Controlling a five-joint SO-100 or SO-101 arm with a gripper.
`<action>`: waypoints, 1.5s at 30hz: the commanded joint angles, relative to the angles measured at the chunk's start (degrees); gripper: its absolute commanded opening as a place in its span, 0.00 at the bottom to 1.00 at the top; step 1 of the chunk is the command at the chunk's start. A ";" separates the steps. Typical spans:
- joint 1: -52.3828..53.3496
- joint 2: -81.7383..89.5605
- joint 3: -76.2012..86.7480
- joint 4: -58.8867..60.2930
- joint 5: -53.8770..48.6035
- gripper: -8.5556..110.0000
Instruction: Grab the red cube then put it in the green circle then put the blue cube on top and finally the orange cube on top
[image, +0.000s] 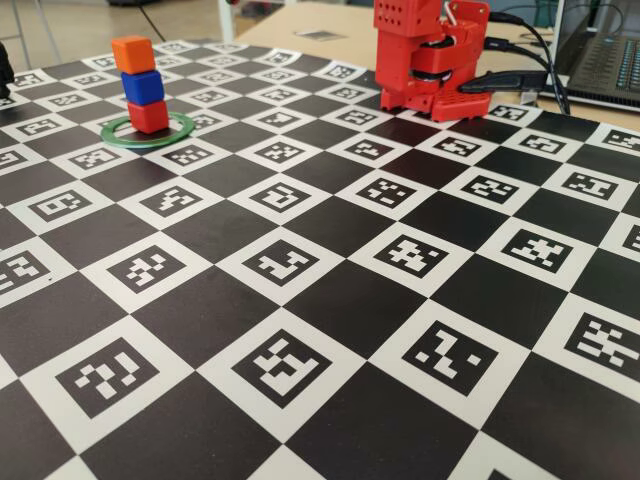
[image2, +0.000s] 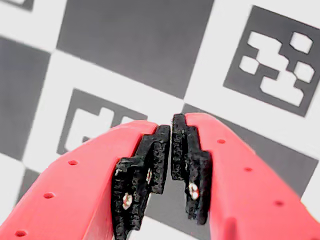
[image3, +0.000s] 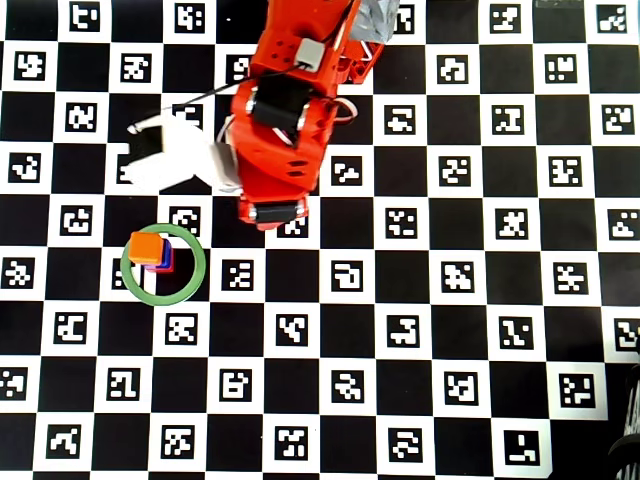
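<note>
The red cube (image: 148, 117) sits inside the green circle (image: 150, 143) at the far left of the fixed view. The blue cube (image: 143, 87) rests on it, and the orange cube (image: 133, 53) tops the stack. From overhead, the orange cube (image3: 147, 247) covers most of the stack, in the upper left of the green circle (image3: 163, 298). The red arm (image: 430, 55) is folded up at the back of the board, well apart from the stack. In the wrist view my gripper (image2: 171, 125) hangs shut over the board, its black pads (image2: 157, 155) nearly touching with nothing between them.
A black-and-white checkered marker board (image: 330, 330) covers the table. A laptop (image: 605, 50) and black cables (image: 530, 45) lie behind the arm at the back right. A white part (image3: 165, 155) sticks out from the arm's left side in the overhead view.
</note>
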 joint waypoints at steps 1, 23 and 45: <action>-2.72 12.22 6.77 -8.53 -5.80 0.02; -8.53 40.78 37.27 -12.30 -37.62 0.02; -14.94 65.57 58.27 -2.02 -45.26 0.02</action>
